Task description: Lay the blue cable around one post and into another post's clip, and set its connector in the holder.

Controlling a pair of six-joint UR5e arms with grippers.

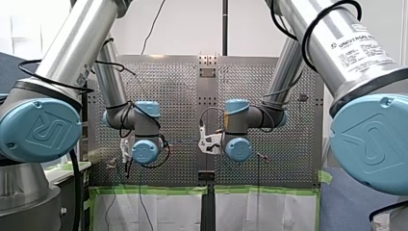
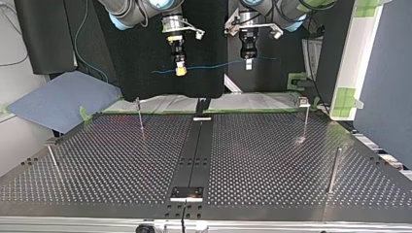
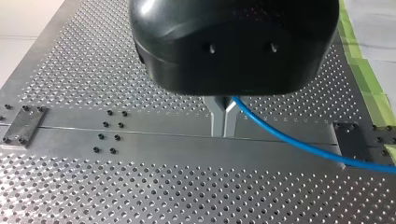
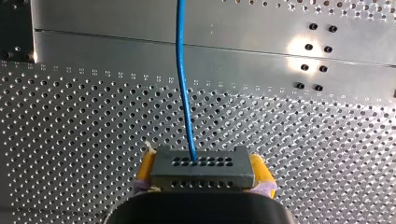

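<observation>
Blue cable (image 4: 183, 84), dark grey connector (image 4: 201, 168) (dotted with holes), my right pincer (image 4: 204, 173) yellow-padded, silver perforated table (image 4: 93, 116).

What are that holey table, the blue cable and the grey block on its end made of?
The table looks like bare metal, probably aluminium: silvery, with bright glare spots. The blue cable seems plastic-sheathed: smooth, evenly coloured, bending in a soft curve. The connector, the grey block, looks like matte moulded plastic with neat rows of holes, though I can't be sure.
</observation>
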